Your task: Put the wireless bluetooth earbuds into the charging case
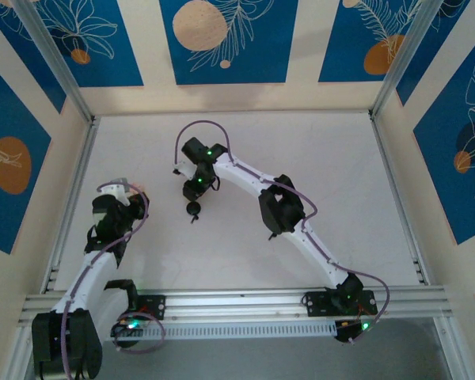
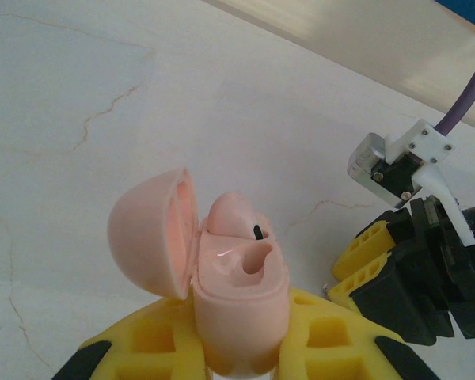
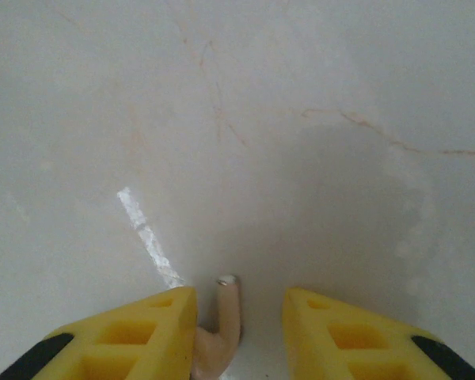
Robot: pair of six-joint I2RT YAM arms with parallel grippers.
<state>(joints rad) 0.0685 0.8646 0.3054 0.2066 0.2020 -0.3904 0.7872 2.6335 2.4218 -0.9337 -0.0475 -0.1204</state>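
Observation:
My left gripper (image 2: 241,321) is shut on the pale pink charging case (image 2: 241,293), which stands upright with its lid (image 2: 146,237) swung open to the left. A pink rounded bud head (image 2: 228,215) with a small black tip beside it sits in the far slot, and the near slot (image 2: 257,265) is empty. A pale pink earbud (image 3: 226,317) lies on the table between the yellow fingers of my right gripper (image 3: 237,294). It touches the left finger (image 3: 154,328), with a clear gap to the right finger (image 3: 340,328), so the jaws are open. In the top view the right gripper (image 1: 193,207) points down at the table, right of the left gripper (image 1: 131,196).
The table (image 1: 317,174) is a pale marble-like surface with thin cracks, fenced by aluminium rails (image 1: 396,190). A strip of white tape (image 3: 149,236) lies just beyond my right gripper's left finger. The right gripper (image 2: 356,269) is down at the table, well to the right of the case and below it.

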